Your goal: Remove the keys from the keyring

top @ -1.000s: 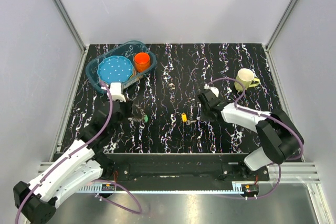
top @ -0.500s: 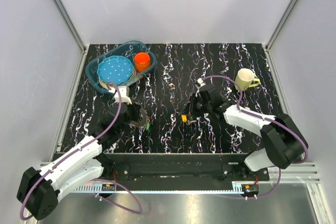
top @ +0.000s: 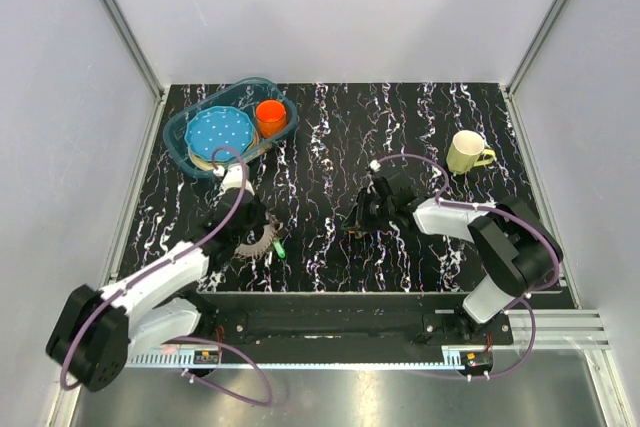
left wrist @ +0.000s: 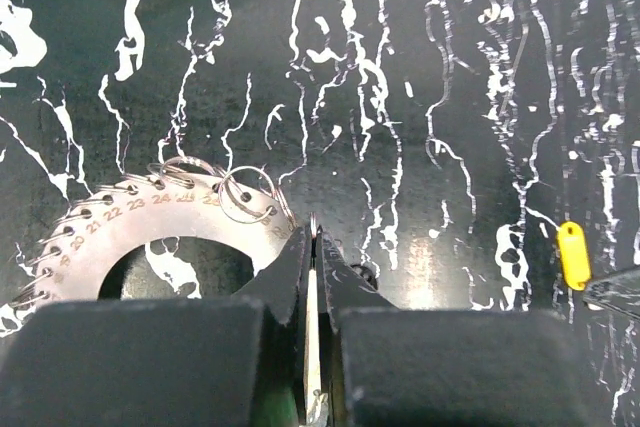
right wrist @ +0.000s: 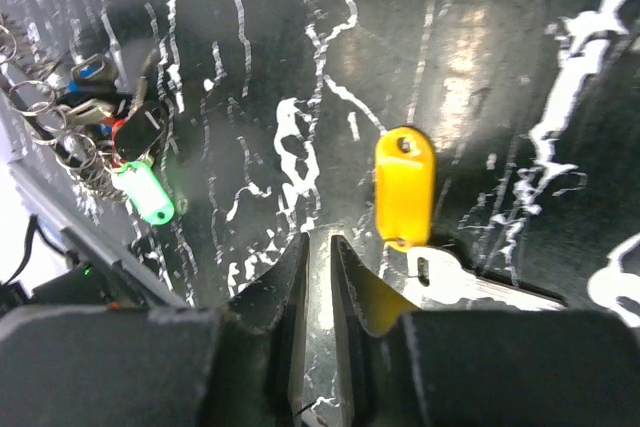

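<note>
Back left on black marble-look table [top: 330, 137]: see-through blue plastic tub [top: 172, 139]. Inside it: round blue plate w/ white dots [top: 218, 130] and orange cup [top: 270, 115], side by side. Cream mug [top: 466, 151] far right, standing up; inside not seen.

Bunch of small silver-grey metal keys [top: 258, 243] held up off table, front left, right at tip of L claw [left wrist: 313, 235]. Up close: flat silver wheel w/ numbers [left wrist: 150, 222], thin wire keyring loops [left wrist: 245, 194] round its edge. Green plastic tag [right wrist: 150, 195] at right edge of bunch. L claw pinched tight, tips at wheel's edge; can't tell if gripping a loop or the wheel itself.

One silver key [right wrist: 480, 285] w/ yellow tag [right wrist: 405, 187] lying apart from bunch, mid table, just beside R claw [right wrist: 318, 245]. R claw narrow, small gap, nothing seen in it.
</note>
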Robot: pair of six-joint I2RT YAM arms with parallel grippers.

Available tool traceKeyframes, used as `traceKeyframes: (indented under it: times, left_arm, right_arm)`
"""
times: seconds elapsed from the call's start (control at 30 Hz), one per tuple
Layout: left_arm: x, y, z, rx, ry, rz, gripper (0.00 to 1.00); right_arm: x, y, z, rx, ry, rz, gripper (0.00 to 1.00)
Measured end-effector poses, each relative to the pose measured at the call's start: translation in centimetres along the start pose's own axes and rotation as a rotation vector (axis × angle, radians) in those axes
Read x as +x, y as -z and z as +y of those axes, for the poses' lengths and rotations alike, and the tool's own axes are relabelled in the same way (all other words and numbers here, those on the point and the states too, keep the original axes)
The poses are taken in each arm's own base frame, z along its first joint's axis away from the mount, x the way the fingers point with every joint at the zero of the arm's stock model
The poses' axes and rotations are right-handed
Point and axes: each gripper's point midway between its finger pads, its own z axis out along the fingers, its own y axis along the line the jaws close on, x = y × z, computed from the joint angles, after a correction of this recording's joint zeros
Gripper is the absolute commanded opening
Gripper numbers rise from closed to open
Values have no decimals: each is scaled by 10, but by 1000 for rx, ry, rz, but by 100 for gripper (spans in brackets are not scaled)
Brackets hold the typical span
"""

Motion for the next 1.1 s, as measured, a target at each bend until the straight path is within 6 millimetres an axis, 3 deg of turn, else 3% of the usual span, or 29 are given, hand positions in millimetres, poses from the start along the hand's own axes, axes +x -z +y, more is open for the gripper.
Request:
traceKeyframes:
  times: [0.2,0.43,0.57,0.6,0.7,0.73,0.77,0.8,0.83,0.87,0.9,1.0,1.1]
  left_arm:
    - [8,-18,8,-67,21,65,3]
    - [15,-33,11,-121,25,124,11]
    - [4,-36,7,-145,30,124,41]
    - [-1,-36,5,-146,34,113,43]
    - [-18,-35,0,-152,40,89,49]
    - [-22,-34,-2,-152,41,85,65]
    - [-26,-33,-4,-148,38,79,79]
    - [-31,-31,-7,-140,32,72,99]
    - [-37,-26,-9,-130,28,63,99]
    - [-42,-21,-12,-113,23,52,99]
    - [-45,-18,-13,-103,14,49,99]
    - [-63,1,-25,-33,-6,21,99]
    - [-91,29,-50,108,-29,-44,99]
  right_arm:
    - [-4,2,-37,178,-4,-56,20]
    - [-23,24,-68,348,26,-172,22]
    - [-31,36,-84,438,57,-215,26]
    - [-32,40,-88,466,70,-225,28]
    - [-38,51,-96,521,102,-250,42]
    - [-40,55,-95,530,116,-257,53]
    - [-42,60,-94,532,132,-264,59]
    - [-45,63,-90,526,143,-272,63]
    - [-48,69,-85,517,167,-279,67]
    - [-53,75,-76,498,185,-298,87]
    - [-58,82,-69,481,201,-316,99]
    - [-76,111,-35,403,246,-402,100]
    - [-95,152,6,300,283,-518,100]
